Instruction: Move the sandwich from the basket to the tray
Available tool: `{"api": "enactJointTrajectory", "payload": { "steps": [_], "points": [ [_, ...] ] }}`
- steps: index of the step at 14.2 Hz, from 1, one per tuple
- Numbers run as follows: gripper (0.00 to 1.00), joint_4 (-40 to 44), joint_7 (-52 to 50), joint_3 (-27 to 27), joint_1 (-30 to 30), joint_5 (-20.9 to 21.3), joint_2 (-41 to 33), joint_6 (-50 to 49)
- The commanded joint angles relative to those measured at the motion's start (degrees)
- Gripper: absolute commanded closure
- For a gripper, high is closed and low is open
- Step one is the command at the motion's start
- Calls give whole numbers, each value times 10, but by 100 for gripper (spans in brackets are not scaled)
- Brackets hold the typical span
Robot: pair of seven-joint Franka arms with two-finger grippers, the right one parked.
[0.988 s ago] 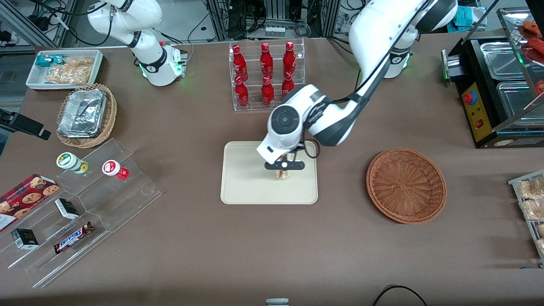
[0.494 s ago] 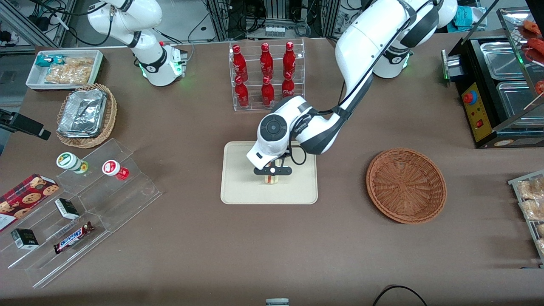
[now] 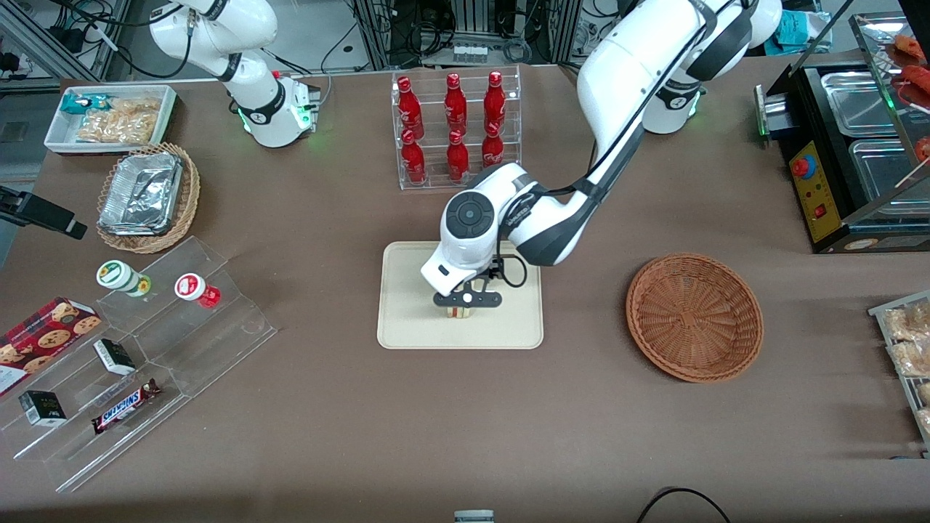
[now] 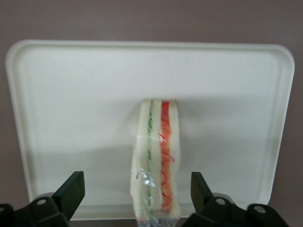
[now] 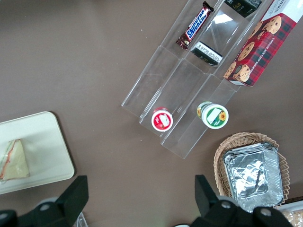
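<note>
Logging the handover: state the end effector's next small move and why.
Probably lift straight up. The sandwich already rests on the tray, and the end effector straddles it with fingers open and apart from it; the basket is empty.

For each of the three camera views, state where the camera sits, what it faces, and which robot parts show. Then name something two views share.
Front view: high, facing both arms across the table; the left pincer hangs over the cream rectangular tray.
Left wrist view: looks down past open fingers at the triangular wrapped sandwich.
Right wrist view: looks down at clear acrylic shelves; own fingers show.
Shared: sandwich and tray appear in all three.
</note>
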Motion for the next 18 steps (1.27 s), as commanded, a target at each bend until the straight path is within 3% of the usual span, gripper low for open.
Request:
{"api": "enactJointTrajectory", "payload": {
  "steps": [1, 3, 5, 10, 14, 18],
  "points": [
    [0, -16, -3, 18, 33, 8, -81, -59],
    [0, -23, 47, 17, 83, 7, -132, -154],
    [0, -22, 175, 17, 132, 1, -177, -262],
    [0, -19, 351, 17, 265, 2, -261, -375],
    [0, -19, 369, -3, 340, -13, -302, -394],
    [0, -46, 368, 6, 331, -23, -364, -433]
  ]
}}
